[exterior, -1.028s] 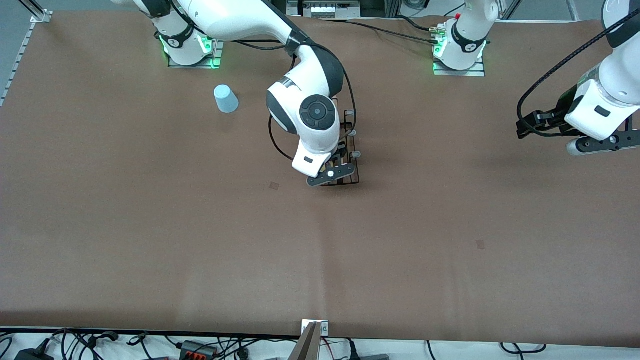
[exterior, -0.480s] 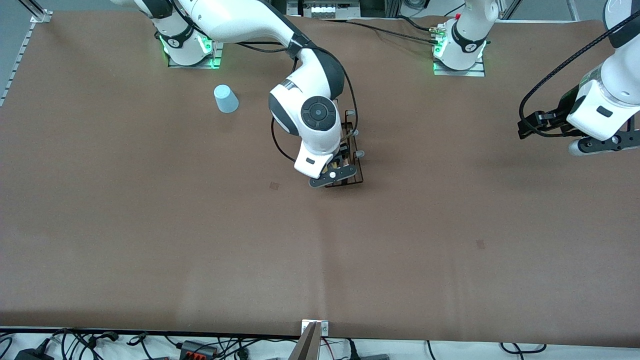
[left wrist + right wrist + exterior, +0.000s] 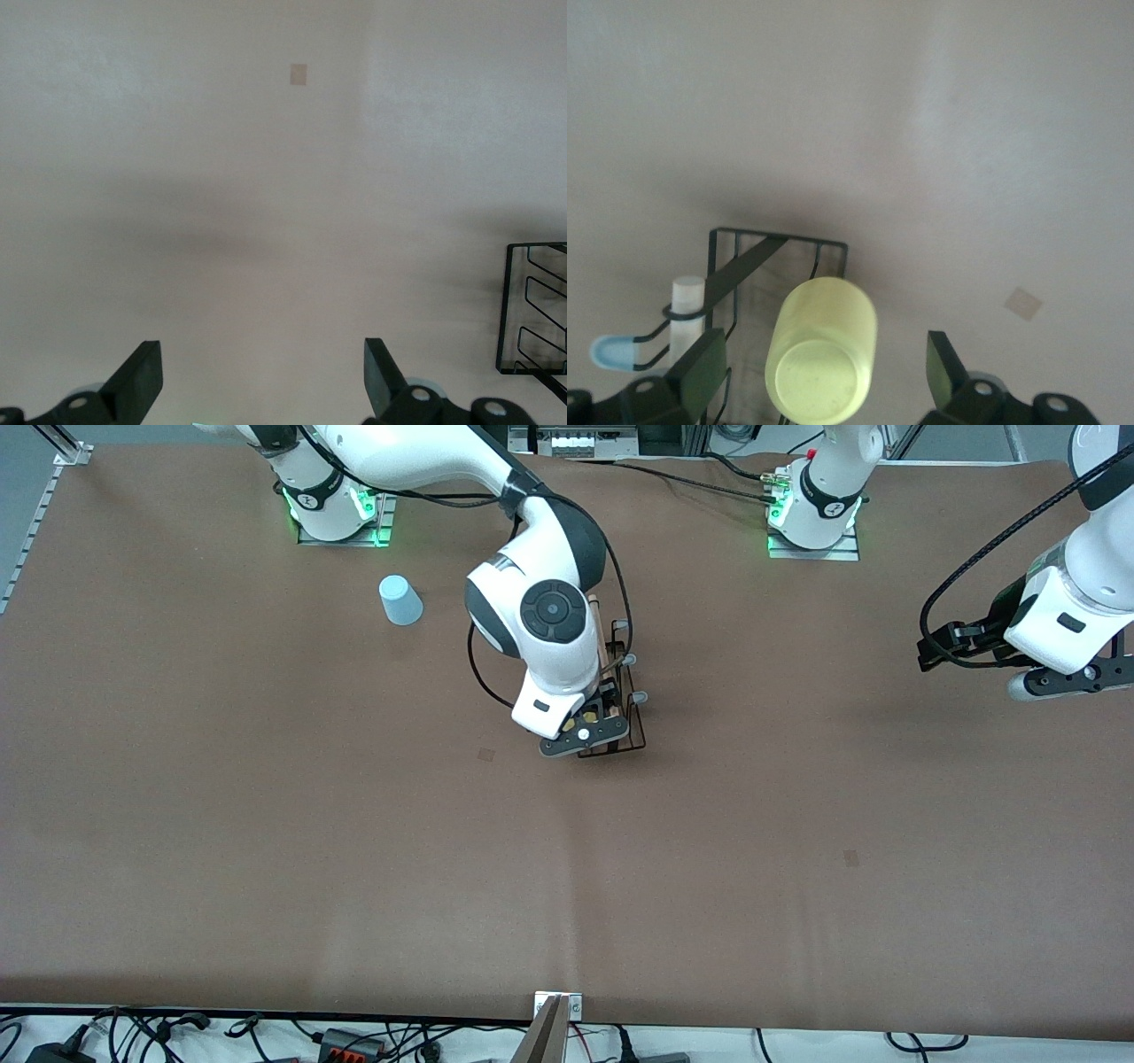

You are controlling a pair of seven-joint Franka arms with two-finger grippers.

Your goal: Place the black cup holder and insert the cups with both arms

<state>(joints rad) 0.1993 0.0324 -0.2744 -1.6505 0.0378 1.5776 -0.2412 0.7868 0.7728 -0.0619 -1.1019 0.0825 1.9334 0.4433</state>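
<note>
a: since a second ago the right arm's wrist has shifted a little toward its base, and the right pincer [image 3: 592, 726] has let go; the black cup holder [image 3: 620, 700] stays mid-worktop [image 3: 266, 824].
b: front view?
a: that pincer hangs right over the holder's end nearer the camera. the light blue cup [image 3: 400, 600] stands upside down toward the right arm's end, well apart. the left pincer [image 3: 1067, 680] waits over its own end.
b: left wrist view?
a: left pincer [image 3: 257, 390] spread wide over bare worktop, a corner of the holder [image 3: 532, 310] at the picture's edge.
b: right wrist view?
a: right pincer [image 3: 824, 372] spread, the yellow cup [image 3: 822, 350] between its fingers, upside down on the holder [image 3: 757, 257], touching neither.
</note>
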